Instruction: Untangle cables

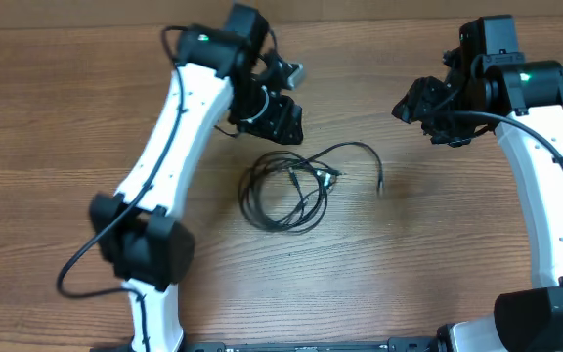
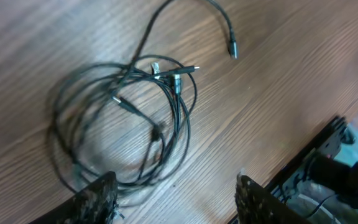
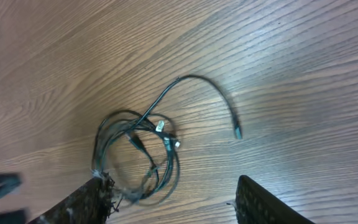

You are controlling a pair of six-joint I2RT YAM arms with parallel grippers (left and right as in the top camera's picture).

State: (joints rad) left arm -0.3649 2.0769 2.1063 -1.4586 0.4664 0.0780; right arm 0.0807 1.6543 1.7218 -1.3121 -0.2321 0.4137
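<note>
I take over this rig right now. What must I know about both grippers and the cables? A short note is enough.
Left gripper: open, empty, above the table beside the coil.
Right gripper: open, empty, also off the table.
Cables: one tangled coil between the arms, with several plug ends crossing inside it. One loose end arcs out toward the right arm's side.
Done: no cable lies separate yet.
Left: pull each cable out of the coil. The loose end looks like the easiest start.
</note>
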